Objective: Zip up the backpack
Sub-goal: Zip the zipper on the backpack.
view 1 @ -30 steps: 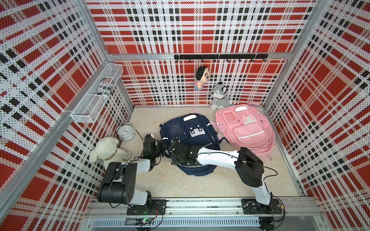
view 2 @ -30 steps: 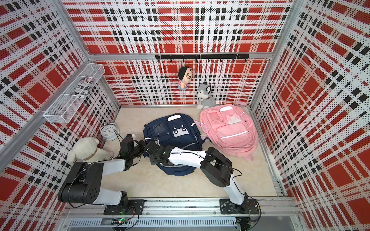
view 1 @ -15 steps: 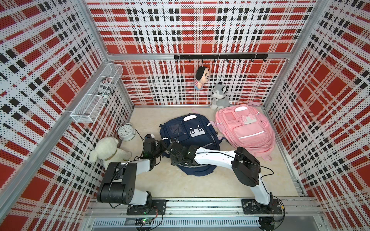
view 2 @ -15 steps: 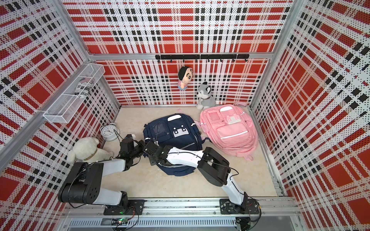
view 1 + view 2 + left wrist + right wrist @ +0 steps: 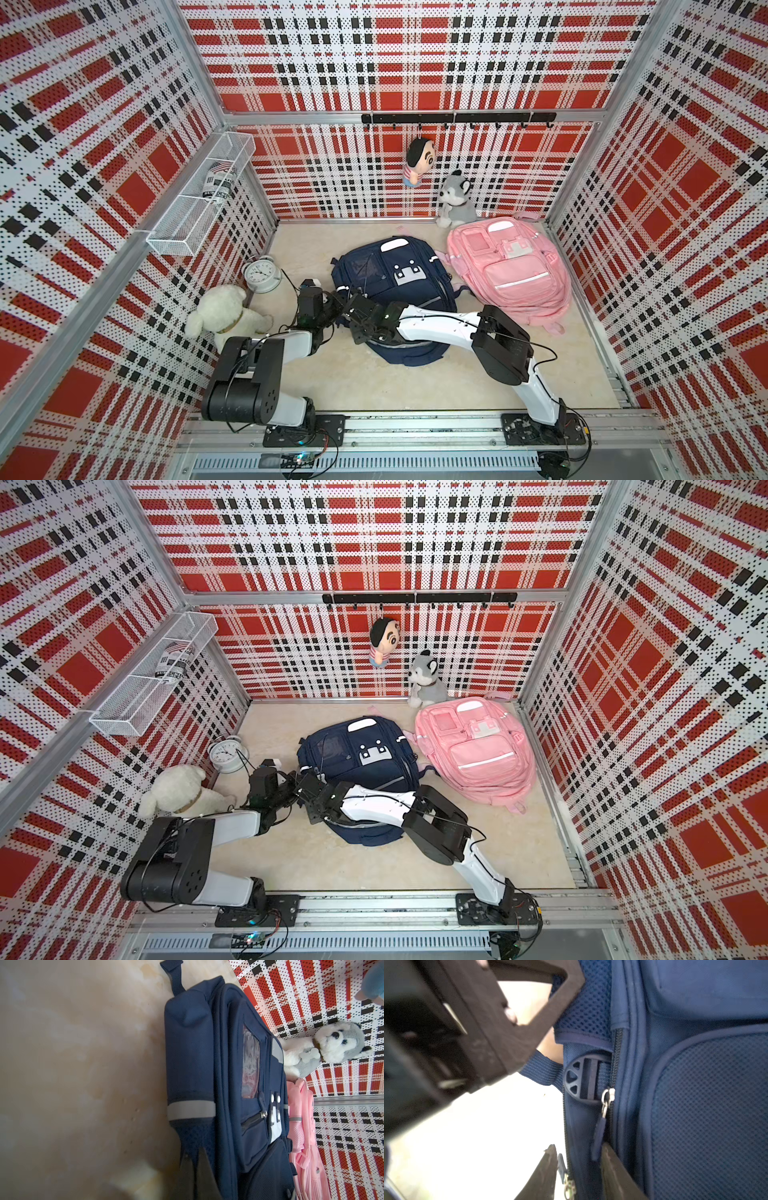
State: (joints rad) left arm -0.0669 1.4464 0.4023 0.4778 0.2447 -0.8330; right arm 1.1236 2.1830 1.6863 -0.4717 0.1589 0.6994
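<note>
Navy backpack (image 5: 386, 291) fabric fills the gap between the right gripper's (image 5: 578, 1147) fingers (image 5: 611, 1167). The two dark fingers stand apart, one on the floor side of the bag's edge and the other against the zipper track, and they pinch nothing that shows. A navy zipper pull (image 5: 598, 1136) lies between them, its loose end just beside the inner face of one finger; whether it touches cannot be told. Its metal slider (image 5: 608, 1095) sits just past the fingertips on the track, beside a black strap buckle (image 5: 579, 1080). A second pull (image 5: 562, 1164) lies close to the other finger.

From the buckle a webbing strap (image 5: 542, 1072) runs out beneath the left gripper (image 5: 193, 1159). Its fingers are closed on the bag's mesh side pocket, just across from the right fingertips.

In both top views the two grippers meet at one side edge of the backpack. The bag lies flat, front up, on the beige floor (image 5: 374, 386) and stretches away from the fingers toward the back wall.

Beyond the bag from the fingers, just beside it, lies a pink backpack (image 5: 507, 270). A grey husky plush (image 5: 455, 199) sits at its far end, and a doll (image 5: 417, 162) hangs from a hook rail (image 5: 457, 118) above. Behind the left gripper's wrist, near the side wall, sit a white plush (image 5: 224, 316) and an alarm clock (image 5: 262, 272). A wire basket (image 5: 199, 203) is mounted higher on that wall, well apart from both grippers.
</note>
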